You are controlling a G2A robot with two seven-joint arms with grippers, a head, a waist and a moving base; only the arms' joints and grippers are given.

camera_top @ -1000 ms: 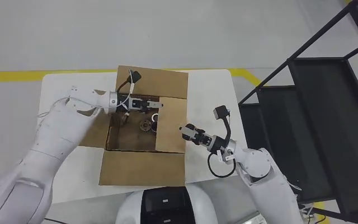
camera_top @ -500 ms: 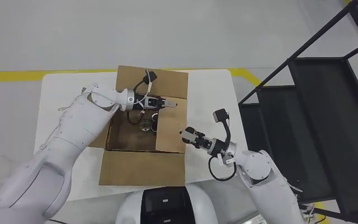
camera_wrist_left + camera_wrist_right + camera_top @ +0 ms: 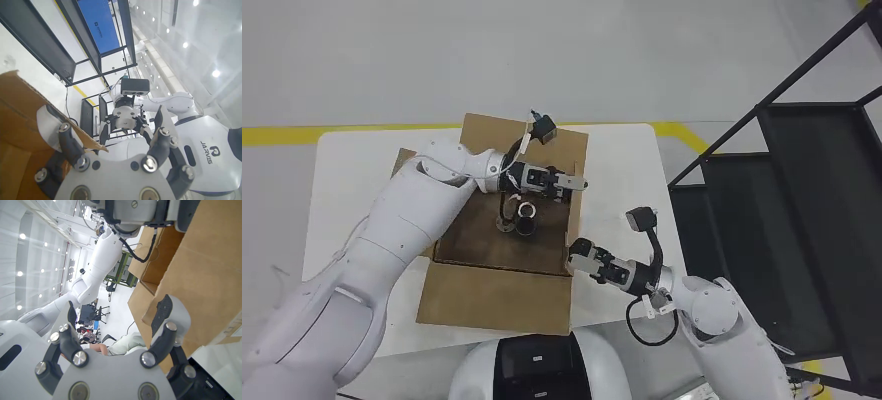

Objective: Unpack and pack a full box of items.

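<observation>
Top view: cardboard box (image 3: 492, 295) beside right fingers (image 3: 574, 245)

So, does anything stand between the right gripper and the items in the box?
Yes: the box flap on that side. The right gripper sits outside it near the front corner; the items lie inside, beyond the cardboard.

The left arm (image 3: 432, 200) reaches out, bent at the elbow. The left tool (image 3: 577, 184) has its 2 fingers spread wide, the edge of a box flap between them. The right arm (image 3: 702, 305) is folded low. The right tool (image 3: 575, 247) sits near the left tool, facing it, its 2 fingers also parted and empty.
</observation>
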